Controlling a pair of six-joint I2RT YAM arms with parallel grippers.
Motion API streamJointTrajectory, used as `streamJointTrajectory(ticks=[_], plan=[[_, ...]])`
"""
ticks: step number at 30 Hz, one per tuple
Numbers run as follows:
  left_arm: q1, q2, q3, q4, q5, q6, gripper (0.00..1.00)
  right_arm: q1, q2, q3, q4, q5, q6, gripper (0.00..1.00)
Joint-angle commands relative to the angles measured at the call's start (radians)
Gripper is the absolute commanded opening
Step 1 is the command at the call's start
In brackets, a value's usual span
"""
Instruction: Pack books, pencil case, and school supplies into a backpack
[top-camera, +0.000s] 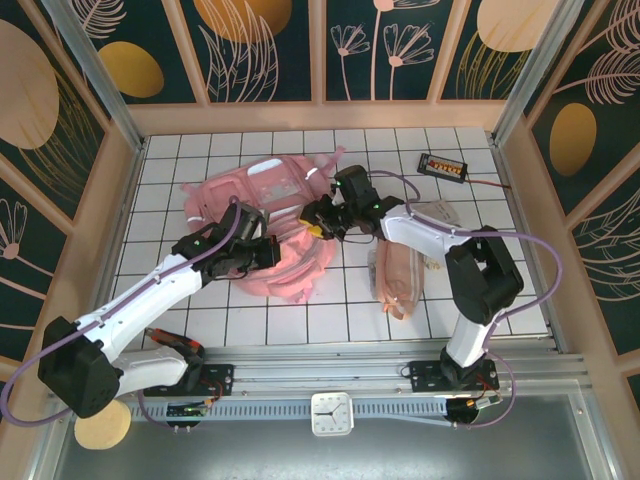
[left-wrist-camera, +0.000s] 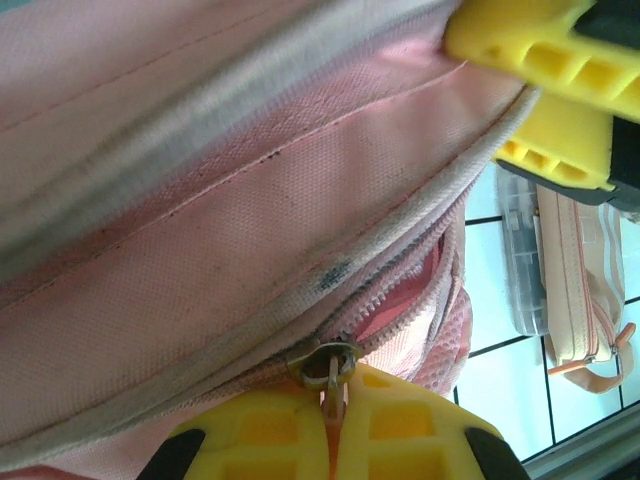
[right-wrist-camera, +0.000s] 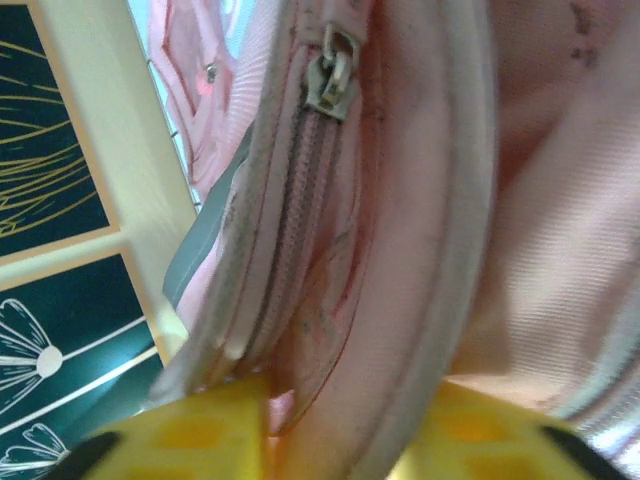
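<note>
— Where are we?
— Unzipping the backpack (top-camera: 290, 265), mid-bench; the pencil case (top-camera: 395, 275) lies right of it.
— And our pincers?
— Our left pincer (left-wrist-camera: 330, 400) pinches the zipper pull (left-wrist-camera: 328, 365); our right pincer (right-wrist-camera: 345, 420) is closing on the backpack's fabric. Next we draw the pull along.

Overhead, it's bright and even: light from above, the white table (top-camera: 340, 325) crisp, just soft shadows pooling under the arms. Left wrist: backpack (left-wrist-camera: 250, 200) cloth smears into blur upper left, zip pull (left-wrist-camera: 330, 365) fairly sharp. Right wrist: dimmer, warmer, cloth blurred at right, yellow fingers (right-wrist-camera: 190, 440) along the bottom out of focus.
</note>
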Motion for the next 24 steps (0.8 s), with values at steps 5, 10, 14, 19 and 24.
streamJointTrajectory(ticks=[5,10,14,19,24], plan=[[-0.010,-0.013,0.039,-0.041,0.015,0.070,0.00,-0.054,-0.049,-0.003,-0.003,0.079,-0.072,0.00],[-0.008,-0.020,0.044,-0.145,-0.050,0.092,0.00,-0.129,-0.051,0.051,-0.114,0.079,-0.209,0.00],[-0.009,-0.023,0.029,-0.211,-0.115,0.090,0.00,-0.175,-0.021,0.120,-0.202,0.062,-0.315,0.00],[-0.007,-0.028,0.007,-0.284,-0.205,0.057,0.00,-0.229,-0.008,0.138,-0.248,0.040,-0.387,0.00],[0.019,-0.032,-0.078,-0.348,-0.270,0.038,0.00,-0.255,-0.003,0.151,-0.282,0.026,-0.451,0.00]])
